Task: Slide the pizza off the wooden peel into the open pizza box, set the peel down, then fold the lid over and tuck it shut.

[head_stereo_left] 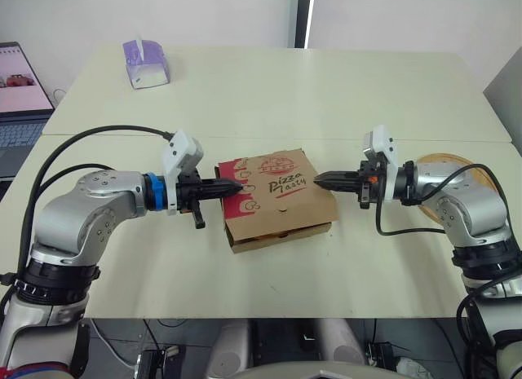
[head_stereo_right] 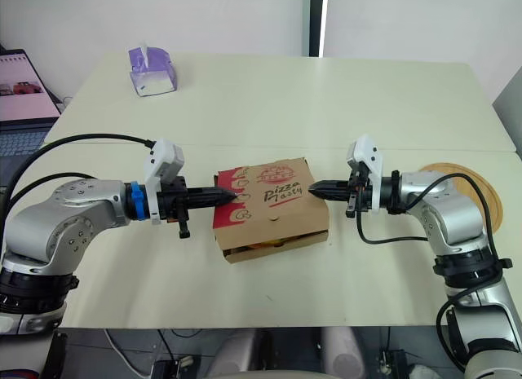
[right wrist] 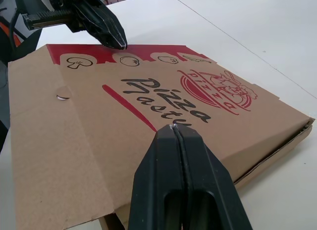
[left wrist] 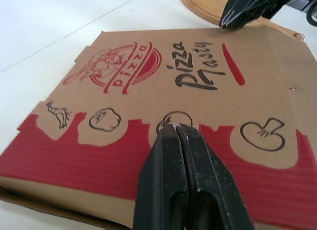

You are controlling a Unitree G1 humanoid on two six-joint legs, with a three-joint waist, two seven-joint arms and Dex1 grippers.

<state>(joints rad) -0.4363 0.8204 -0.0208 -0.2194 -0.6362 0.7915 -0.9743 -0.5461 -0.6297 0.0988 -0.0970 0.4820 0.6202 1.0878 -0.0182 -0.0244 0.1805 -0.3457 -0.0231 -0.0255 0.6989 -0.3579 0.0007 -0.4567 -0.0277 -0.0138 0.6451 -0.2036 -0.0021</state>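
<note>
Silver arms, black cables, white wrist housings (blue ring on the left), tapered black pincers.

Open tabletop behind pizza box, peel right, tissue box far back

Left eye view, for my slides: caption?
Left gripper and right gripper, both shut, flank the lid-down pizza box; peel aside.

Head stereo cams look fwd and down over table. Wrist cams face each other, close above pizza box.
</note>
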